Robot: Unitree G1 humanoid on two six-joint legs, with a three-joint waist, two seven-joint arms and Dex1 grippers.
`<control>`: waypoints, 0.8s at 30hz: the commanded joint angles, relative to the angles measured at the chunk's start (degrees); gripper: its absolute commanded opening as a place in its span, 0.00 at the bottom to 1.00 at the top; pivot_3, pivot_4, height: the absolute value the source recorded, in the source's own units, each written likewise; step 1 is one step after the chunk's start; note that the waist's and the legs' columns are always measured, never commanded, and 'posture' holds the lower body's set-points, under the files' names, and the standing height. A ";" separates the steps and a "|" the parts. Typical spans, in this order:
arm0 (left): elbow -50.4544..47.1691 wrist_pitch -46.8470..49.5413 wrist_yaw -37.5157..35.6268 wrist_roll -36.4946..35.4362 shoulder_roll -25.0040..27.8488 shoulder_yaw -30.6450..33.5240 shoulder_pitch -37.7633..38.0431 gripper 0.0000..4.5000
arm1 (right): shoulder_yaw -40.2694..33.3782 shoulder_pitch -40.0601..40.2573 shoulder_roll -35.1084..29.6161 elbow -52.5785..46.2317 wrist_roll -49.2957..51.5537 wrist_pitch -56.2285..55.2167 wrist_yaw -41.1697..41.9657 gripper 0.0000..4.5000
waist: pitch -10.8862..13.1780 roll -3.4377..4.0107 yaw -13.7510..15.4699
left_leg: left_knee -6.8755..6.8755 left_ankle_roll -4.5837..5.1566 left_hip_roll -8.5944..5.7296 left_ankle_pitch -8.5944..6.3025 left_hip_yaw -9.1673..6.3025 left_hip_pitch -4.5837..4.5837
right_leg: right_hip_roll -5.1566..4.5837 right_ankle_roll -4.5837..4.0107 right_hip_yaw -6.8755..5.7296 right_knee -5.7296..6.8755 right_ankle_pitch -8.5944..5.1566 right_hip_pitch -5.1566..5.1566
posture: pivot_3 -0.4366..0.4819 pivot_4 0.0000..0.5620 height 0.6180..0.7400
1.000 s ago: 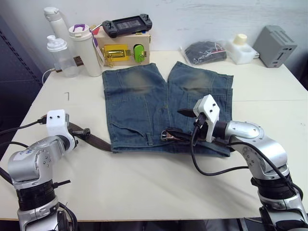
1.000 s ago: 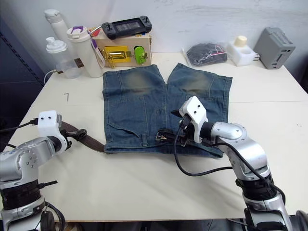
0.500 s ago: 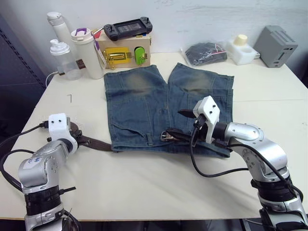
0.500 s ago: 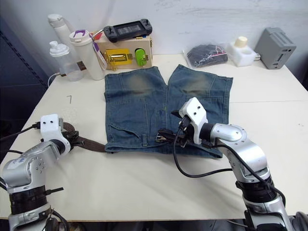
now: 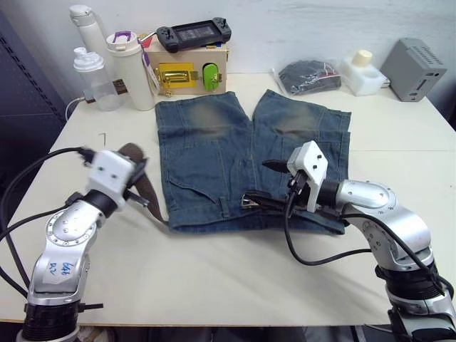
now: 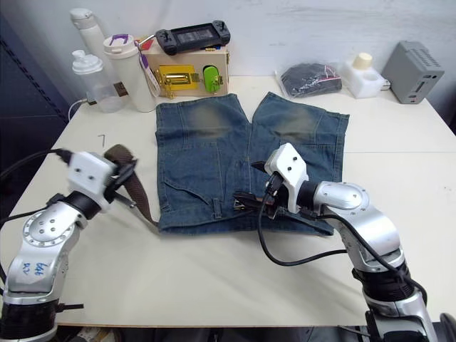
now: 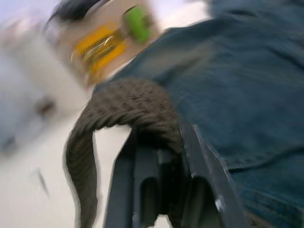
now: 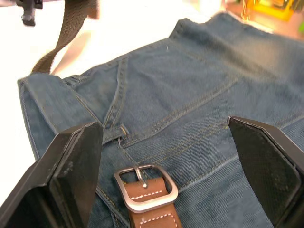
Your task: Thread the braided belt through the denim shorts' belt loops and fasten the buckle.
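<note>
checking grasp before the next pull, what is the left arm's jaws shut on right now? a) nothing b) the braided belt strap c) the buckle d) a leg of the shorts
b: in the left wrist view the braided belt arches over and runs down between the left gripper jaws, while the buckle lies on the denim shorts in front of the open right gripper.

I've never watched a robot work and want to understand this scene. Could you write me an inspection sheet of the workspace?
Surface: pale beige table.
Job's things: faded blue denim shorts lie flat; dark brown braided belt runs off their side; silver metal buckle rests on the waistband.
Clutter: white bottles, wooden latch box with a black game controller on top, dark bagged item, white container, grey box.
Grippers: left gripper shut on the belt, lifted; right gripper open over the buckle.
Cables: black cables along both arms.
Surroundings: white wall.
</note>
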 commanded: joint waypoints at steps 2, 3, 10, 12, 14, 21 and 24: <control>1.55 -14.34 -6.36 10.78 8.69 -6.46 2.43 0.01 | 3.85 -1.32 -2.93 -1.43 -7.96 -10.73 0.96 1.00 | 0.22 0.02 -0.47 | -0.05 0.00 0.07 0.00 0.02 -0.01 | 0.01 0.00 -0.03 0.01 0.00 -0.07 | 0.48 0.27 0.22; 2.15 -16.37 -7.36 11.43 9.95 -7.02 2.48 0.01 | 5.39 -1.54 -3.43 -0.87 -11.26 -14.86 0.68 1.00 | 0.27 0.02 -0.53 | -0.10 -0.01 0.14 0.00 0.06 -0.01 | 0.01 0.00 -0.07 -0.01 0.00 -0.11 | 0.48 0.27 0.22; 7.35 -31.28 -12.71 18.22 15.66 -11.34 0.50 0.01 | 14.80 -3.63 -2.95 7.05 -31.03 -42.02 -3.32 1.00 | 0.38 -0.09 -0.51 | -0.19 -0.04 0.19 0.01 0.08 -0.02 | 0.05 0.01 -0.11 0.08 0.00 -0.25 | 0.48 0.27 0.22; 10.01 -36.38 -13.08 23.28 18.18 -13.21 -0.21 0.01 | 16.87 -4.00 -1.75 9.25 -34.39 -47.19 -4.16 1.00 | 0.41 -0.15 -0.56 | -0.15 -0.04 0.19 0.01 0.11 -0.04 | 0.06 0.01 -0.10 0.16 0.00 -0.31 | 0.48 0.27 0.22; 13.03 -40.76 -11.78 29.45 20.21 -14.72 -2.41 0.01 | 18.74 -4.41 -0.40 10.72 -36.31 -50.89 -3.95 1.00 | 0.39 -0.18 -0.58 | -0.11 -0.04 0.19 0.01 0.21 -0.18 | 0.03 0.01 -0.07 0.40 0.00 -0.55 | 0.48 0.27 0.22; 17.60 -49.73 -7.31 42.04 18.74 -18.83 -13.17 0.01 | 22.79 -9.20 1.29 19.86 -43.78 -63.68 -3.88 1.00 | 0.36 -0.21 -0.73 | 0.28 -0.08 0.16 0.02 0.39 -0.89 | 0.03 0.01 -0.07 1.40 0.00 -1.58 | 0.48 0.27 0.22; 17.77 -52.80 -4.98 44.73 16.48 -19.69 -18.91 0.01 | 22.18 -10.62 1.52 23.19 -42.87 -66.35 -2.92 1.00 | 0.36 -0.23 -0.52 | 0.42 -0.10 0.14 0.03 0.39 -1.10 | 0.06 0.01 -0.07 1.59 0.00 -1.84 | 0.48 0.27 0.22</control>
